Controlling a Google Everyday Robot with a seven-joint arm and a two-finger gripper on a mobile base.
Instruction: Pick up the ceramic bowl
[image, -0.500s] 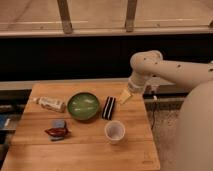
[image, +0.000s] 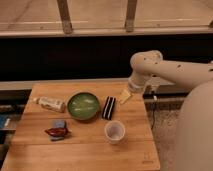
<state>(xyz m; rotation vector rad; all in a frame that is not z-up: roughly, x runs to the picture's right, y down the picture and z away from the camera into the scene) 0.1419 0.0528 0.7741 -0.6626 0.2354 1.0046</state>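
Although the task is to lift the ceramic bowl (image: 83, 106), the gripper (image: 125, 96) is not yet over it: it hangs above the back right part of the wooden table (image: 90, 152), pointing down and to the left, with its pale fingers spread and nothing between them. The bowl sits upright and empty-looking near the middle of the table, toward the back, its open mouth facing up, so a rim is on offer from any side. That probably explains the wide jaws: a shallow bowl is most easily taken by straddling its wall, one finger inside and one outside.

A slim black box (image: 108, 107) lies just beside the bowl on its right, between bowl and gripper. It looks close to touching the rim, though I cannot tell whether it does. A white cup (image: 114, 132) stands nearer the front, apart from the bowl. On the left a pale bottle (image: 50, 104) lies on its side, and a red packet (image: 56, 132) rests in front of it.

The white arm (image: 165, 67) reaches in from the right, so the near wall of the bowl is the crowded one. A descent onto the back or front rim seems safer than the right side.
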